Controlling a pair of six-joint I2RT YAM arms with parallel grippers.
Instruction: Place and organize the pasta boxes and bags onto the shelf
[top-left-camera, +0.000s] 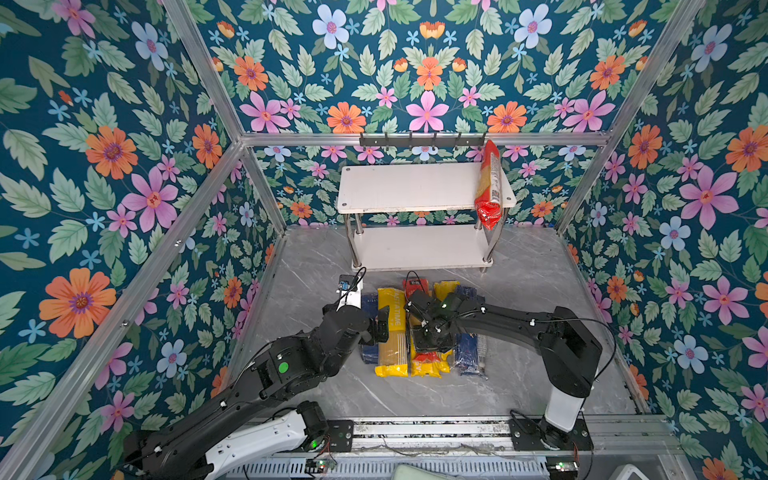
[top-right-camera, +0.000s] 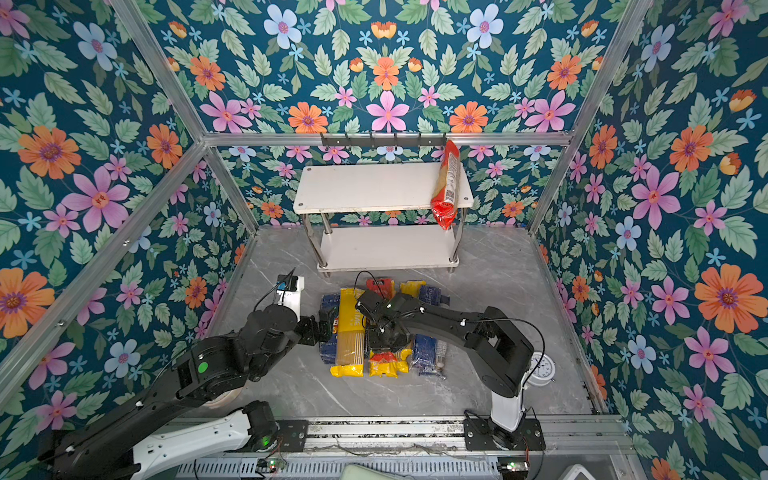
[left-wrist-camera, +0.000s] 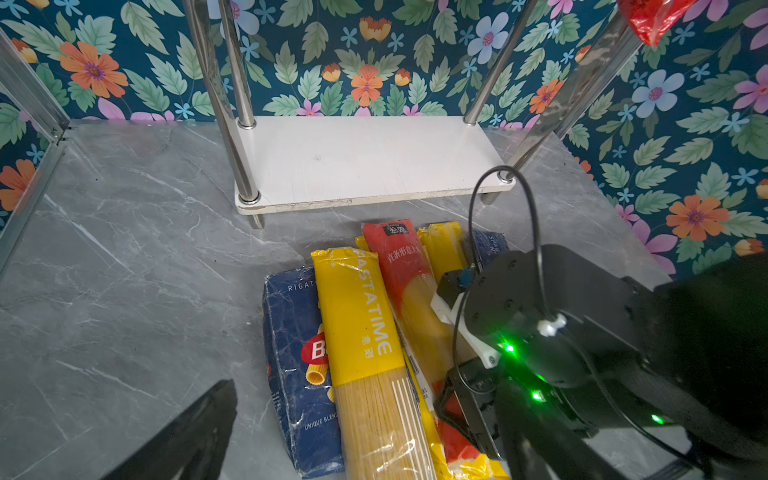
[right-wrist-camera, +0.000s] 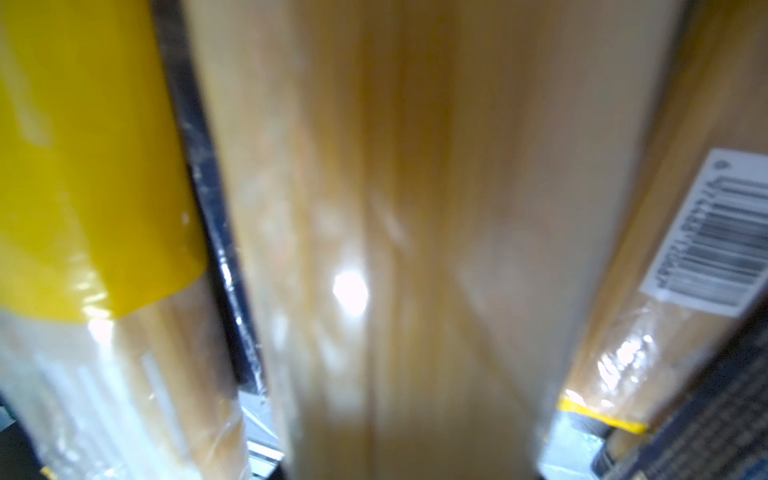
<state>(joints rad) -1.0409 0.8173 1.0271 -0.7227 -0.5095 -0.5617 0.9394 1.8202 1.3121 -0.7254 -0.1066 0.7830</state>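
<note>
A red bag (left-wrist-camera: 399, 270) lies in the pile on the counter (top-left-camera: 519, 291), in front of the shelf (top-left-camera: 407, 187) and just beside a yellow Pastatime bag (left-wrist-camera: 361, 316). The right gripper (left-wrist-camera: 465, 409) is down on its middle; I cannot tell whether it has clamped. The left gripper (top-left-camera: 380, 328) hovers open and empty at the dark blue pasta box (left-wrist-camera: 291, 332). A second red bag (top-left-camera: 490, 183) lies on the shelf's top board, overhanging the front edge.

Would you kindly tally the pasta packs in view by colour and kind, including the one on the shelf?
Red bags: 2 (one on the shelf, one in the pile)
Yellow bags: at least 3; overlap may hide more
Dark blue box: 1
Dark blue bag: 1
Clear bag: 1
Total: at least 8
</note>
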